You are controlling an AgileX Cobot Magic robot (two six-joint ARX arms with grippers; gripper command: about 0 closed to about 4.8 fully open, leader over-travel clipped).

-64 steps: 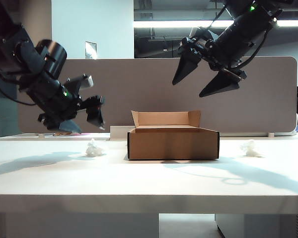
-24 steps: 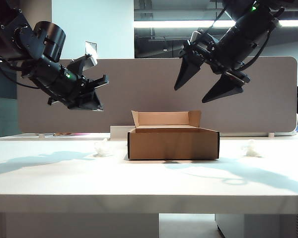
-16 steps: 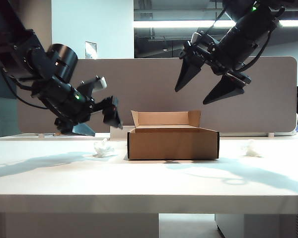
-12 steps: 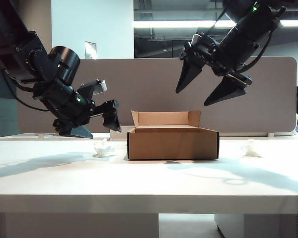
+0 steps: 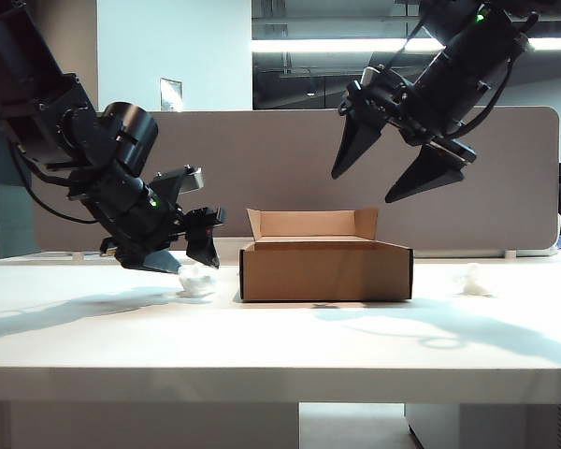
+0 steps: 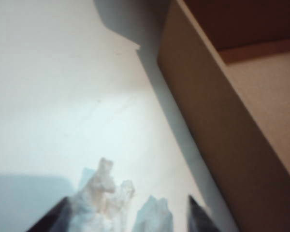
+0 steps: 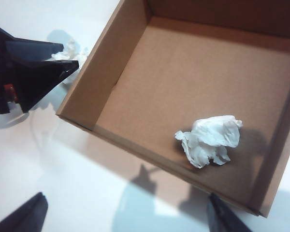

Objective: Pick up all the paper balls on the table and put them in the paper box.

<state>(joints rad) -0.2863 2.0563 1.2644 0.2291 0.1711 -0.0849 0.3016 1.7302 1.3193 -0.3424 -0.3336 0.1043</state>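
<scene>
One paper ball [image 5: 197,281] lies on the white table [image 5: 262,337] just left of the brown paper box [image 5: 325,269]. My left gripper [image 5: 193,266] is low over it, open. In the left wrist view this ball [image 6: 106,203] sits between the dark fingertips [image 6: 197,218], beside the box wall [image 6: 222,121]. A second paper ball [image 5: 470,279] rests on the table right of the box. A third paper ball [image 7: 210,140] lies inside the box [image 7: 94,72]. My right gripper [image 5: 362,189] hangs open and empty high above the box.
A grey divider panel [image 5: 280,159] stands along the table's back. The box's rear flap [image 5: 313,223] rises behind its opening. In the right wrist view the left gripper [image 7: 29,67] shows beside the box's corner, over the ball [image 7: 67,50].
My left gripper was raised and shut; it has opened and dropped toward the box, down over the left paper ball. The right arm has hardly moved.
</scene>
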